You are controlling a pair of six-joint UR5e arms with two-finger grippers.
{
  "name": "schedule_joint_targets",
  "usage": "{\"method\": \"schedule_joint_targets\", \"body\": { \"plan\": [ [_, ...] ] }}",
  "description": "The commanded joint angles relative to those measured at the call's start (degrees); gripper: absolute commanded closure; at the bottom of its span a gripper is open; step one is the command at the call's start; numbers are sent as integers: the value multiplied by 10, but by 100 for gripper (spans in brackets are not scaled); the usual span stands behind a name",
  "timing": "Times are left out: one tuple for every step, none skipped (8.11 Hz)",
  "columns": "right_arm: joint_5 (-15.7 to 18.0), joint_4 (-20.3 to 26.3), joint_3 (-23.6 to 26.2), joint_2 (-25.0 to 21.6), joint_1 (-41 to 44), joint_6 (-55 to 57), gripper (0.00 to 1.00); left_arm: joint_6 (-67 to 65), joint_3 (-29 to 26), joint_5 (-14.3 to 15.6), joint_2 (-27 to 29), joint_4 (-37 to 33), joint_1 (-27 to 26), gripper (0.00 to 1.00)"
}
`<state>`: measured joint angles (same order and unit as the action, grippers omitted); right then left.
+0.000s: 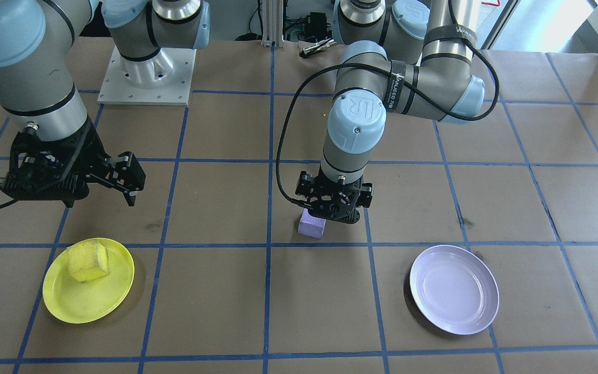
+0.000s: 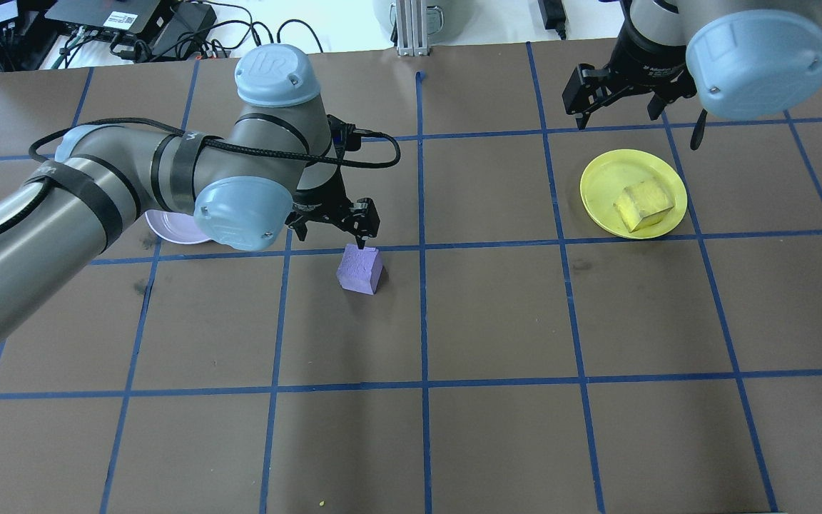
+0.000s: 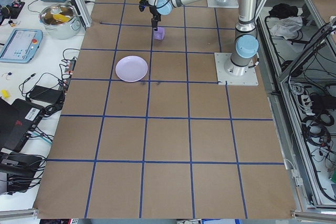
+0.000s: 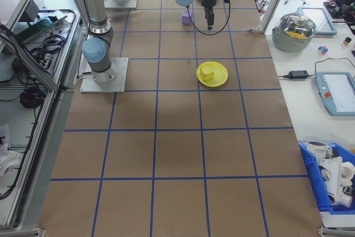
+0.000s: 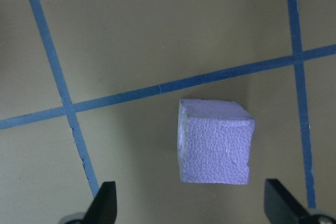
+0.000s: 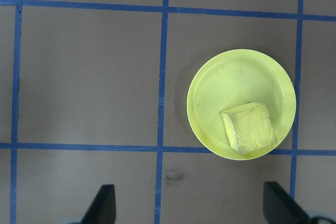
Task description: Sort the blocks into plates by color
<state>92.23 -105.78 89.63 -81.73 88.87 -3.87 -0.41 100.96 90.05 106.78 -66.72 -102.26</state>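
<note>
The left claw hangs wide open just above the purple block, which sits loose on the bench beside a blue tape line; since the block looks off-centre between the fingers, 1 finger could land on its top and tip or shove it. The lavender plate lies well apart with bare bench between. The right claw is open and empty above the yellow plate holding the yellow block

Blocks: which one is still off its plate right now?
The purple block, lying on the bare table under the open left gripper. The yellow block already sits in the yellow plate.
</note>
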Motion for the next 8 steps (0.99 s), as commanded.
{"method": "schedule_joint_targets", "body": {
  "plan": [
    [-7, 15, 5, -17, 0, 12, 0, 21, 6, -2, 8, 4, -6, 0],
    [-10, 15, 5, -17, 0, 10, 0, 28, 7, -2, 9, 4, -6, 0],
    [-10, 11, 5, -20, 1, 11, 0, 29, 7, -1, 32, 7, -9, 0],
    [-7, 9, 5, -19, 1, 11, 0, 26, 7, -1, 52, 45, -14, 0],
    [-7, 14, 5, -19, 1, 11, 0, 21, 7, -2, 63, 69, -26, 0],
    [-8, 14, 5, -19, 1, 11, 0, 21, 7, -2, 64, 70, -31, 0],
    [-8, 12, 5, -19, 1, 11, 0, 27, 10, -1, 65, 69, -31, 0],
    [-7, 12, 5, -19, 1, 11, 0, 31, 11, -1, 64, 69, -30, 0]
  ]
}}
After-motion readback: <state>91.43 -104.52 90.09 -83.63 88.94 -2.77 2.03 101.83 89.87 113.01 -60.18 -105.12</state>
